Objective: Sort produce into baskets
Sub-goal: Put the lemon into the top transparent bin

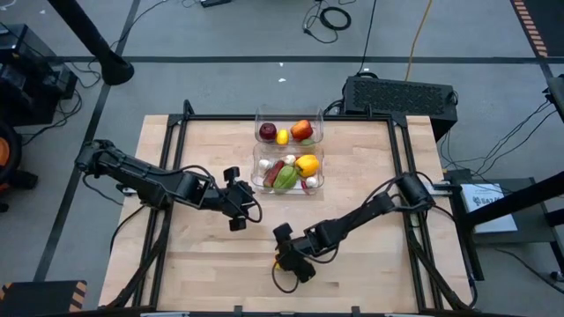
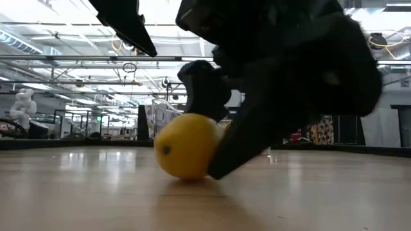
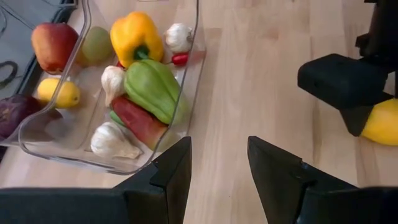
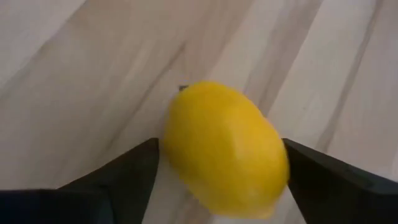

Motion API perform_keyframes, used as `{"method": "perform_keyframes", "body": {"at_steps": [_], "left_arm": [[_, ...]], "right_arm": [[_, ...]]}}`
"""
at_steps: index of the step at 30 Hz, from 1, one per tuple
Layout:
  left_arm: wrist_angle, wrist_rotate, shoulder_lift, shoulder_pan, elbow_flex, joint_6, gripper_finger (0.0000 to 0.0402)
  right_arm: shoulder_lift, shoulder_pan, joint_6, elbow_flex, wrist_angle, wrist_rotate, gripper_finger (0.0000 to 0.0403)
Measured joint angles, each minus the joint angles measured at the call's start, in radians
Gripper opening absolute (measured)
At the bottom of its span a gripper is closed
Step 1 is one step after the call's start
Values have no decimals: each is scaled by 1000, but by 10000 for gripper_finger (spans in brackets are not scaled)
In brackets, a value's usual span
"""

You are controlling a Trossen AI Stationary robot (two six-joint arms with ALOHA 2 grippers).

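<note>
A yellow lemon [image 4: 224,149] lies on the wood table near its front edge. My right gripper [image 1: 284,257] is down over it, open, with one dark finger on each side of it. Two clear baskets stand at the table's far middle. The farther one [image 1: 257,114] holds a dark red apple, a lemon and a red apple. The nearer one [image 3: 194,43] holds a yellow pepper, a green pepper, a red pepper, garlic bulbs and a small chilli. My left gripper [image 1: 247,202] hangs open and empty just left of the nearer basket. My right gripper comes at the lemon slanting down from the table's right. Its fingers [image 4: 134,171] stand close on two opposite sides of the lemon [image 2: 186,146], which rests on the table. I cannot tell whether they touch it.
A black box [image 1: 401,95] sits beyond the table's far right corner. Black rails [image 1: 176,141] run along the table's left, right and far sides. Bare wood lies at the table's left and along its front right.
</note>
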Motion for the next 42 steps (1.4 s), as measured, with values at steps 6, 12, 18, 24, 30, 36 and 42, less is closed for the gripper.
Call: {"method": "perform_keyframes", "body": {"at_steps": [6,12,18,24,30,36,42], "left_arm": [[-9,-5,0,4,0,24,164],[-18,-48,0,5,0,76,164],[-18,-83,0,5,0,123,164],[-19,-126,-2,6,0,146,164],[-37,-161,-26,6,14,137,164],[-9,-161,-58,-4,38,135,164],[-13,-160,-62,-4,38,135,164]], "right_arm": [[2,-18,-22,0,-2,2,264],[-12,-22,-15,0,-10,3,237],[-85,-22,9,0,-62,7,243],[-235,-43,8,24,-228,11,246],[-448,-113,0,24,-394,13,246],[-654,-244,-28,8,-456,52,247],[-799,-422,-78,-93,-329,168,247]]}}
